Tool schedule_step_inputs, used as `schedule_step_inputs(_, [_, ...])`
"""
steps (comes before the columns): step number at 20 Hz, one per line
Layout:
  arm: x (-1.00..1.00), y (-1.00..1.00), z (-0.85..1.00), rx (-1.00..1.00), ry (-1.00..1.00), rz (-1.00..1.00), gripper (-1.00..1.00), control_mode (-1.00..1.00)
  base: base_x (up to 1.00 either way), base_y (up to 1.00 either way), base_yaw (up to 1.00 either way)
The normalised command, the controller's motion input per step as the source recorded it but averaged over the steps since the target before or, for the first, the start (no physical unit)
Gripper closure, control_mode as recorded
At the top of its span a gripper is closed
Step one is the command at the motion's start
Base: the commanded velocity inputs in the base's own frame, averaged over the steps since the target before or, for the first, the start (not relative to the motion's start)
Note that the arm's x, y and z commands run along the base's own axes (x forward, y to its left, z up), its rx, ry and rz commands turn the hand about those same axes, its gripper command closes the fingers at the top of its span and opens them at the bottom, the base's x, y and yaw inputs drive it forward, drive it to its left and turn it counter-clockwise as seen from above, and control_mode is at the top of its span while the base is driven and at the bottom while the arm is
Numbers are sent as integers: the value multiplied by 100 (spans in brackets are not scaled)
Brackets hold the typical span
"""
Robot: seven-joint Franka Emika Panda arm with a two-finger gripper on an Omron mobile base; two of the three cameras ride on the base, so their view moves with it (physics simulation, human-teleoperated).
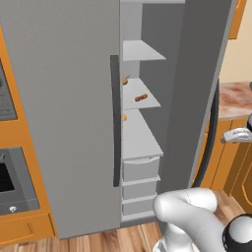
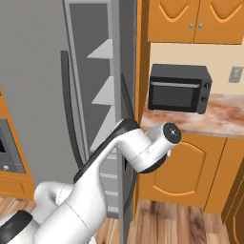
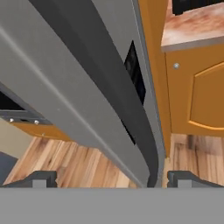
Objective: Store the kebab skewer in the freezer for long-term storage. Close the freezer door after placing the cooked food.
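Observation:
The kebab skewer lies on a middle shelf inside the open freezer. It is a pale stick with reddish-brown chunks. The freezer door stands swung out to the right, and in the right base view I see it nearly edge-on. Its long dark handle curves down the outer face. In the hand view that handle runs diagonally close in front of my gripper, beside the black dispenser panel. The gripper is open, with a fingertip on either side and nothing gripped.
A small orange food item sits at the shelf edge below the skewer. The plain grey door on the left is shut. A black microwave stands on the marbled counter above orange cabinets, right of the door.

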Motion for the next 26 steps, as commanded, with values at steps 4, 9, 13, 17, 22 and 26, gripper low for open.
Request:
schedule_step_inputs(4, [37,-8,0,0,0,0,-100,-100,0,0,0])
schedule_step_inputs(9, [44,-4,-1,0,0,0,-100,-100,0,0,0])
schedule_step_inputs(13, [23,0,-8,0,0,1,-100,-100,0,0,0])
schedule_step_inputs(17, [10,0,-11,0,0,5,-100,-100,0,0,0])
schedule_step_inputs(22, [2,15,-13,0,0,10,-100,-100,0,0,0])
schedule_step_inputs(26, [0,37,-14,0,0,13,-100,-100,0,0,0])
